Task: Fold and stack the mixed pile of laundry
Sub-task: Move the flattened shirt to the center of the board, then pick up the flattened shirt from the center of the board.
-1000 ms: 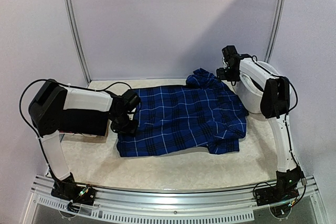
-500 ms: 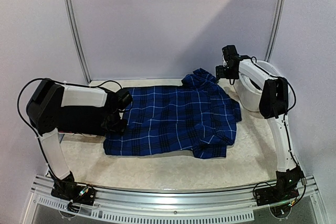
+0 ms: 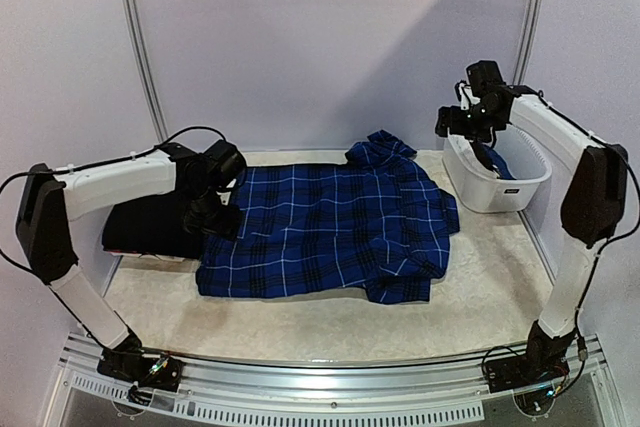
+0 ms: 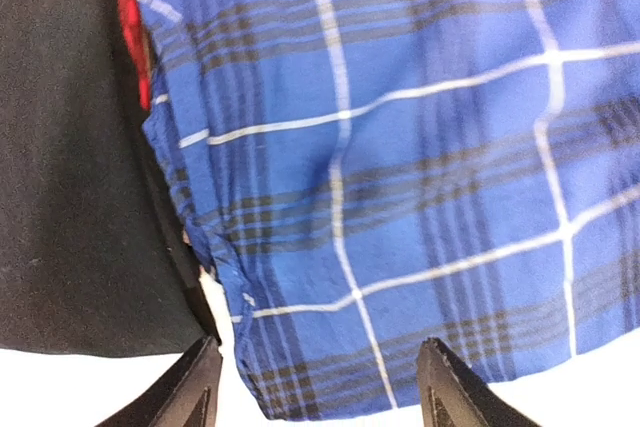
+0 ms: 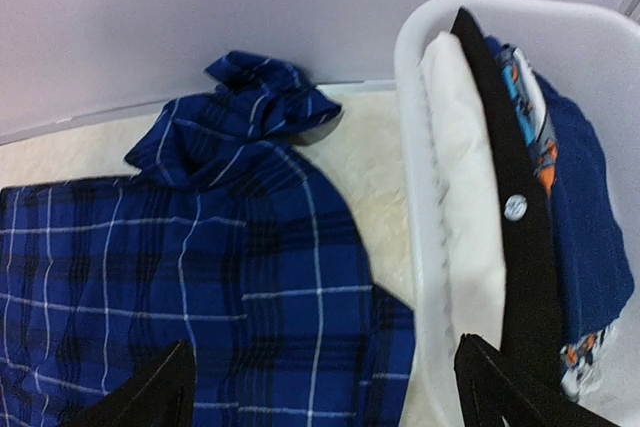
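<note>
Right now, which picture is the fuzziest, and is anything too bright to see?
Left wrist view: fuzziest; the blue plaid shirt is very close, and the table below it glares plain white. Right wrist view: slightly soft, white basket rim bright. Top view: sharpest, with a slanted lighter patch on the back wall.

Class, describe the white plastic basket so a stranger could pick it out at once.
Find the pale table, then look to its far right corner. There stands a white plastic basket with cloth inside. Unlike the blue plaid shirt beside it, it is rigid and walled.
</note>
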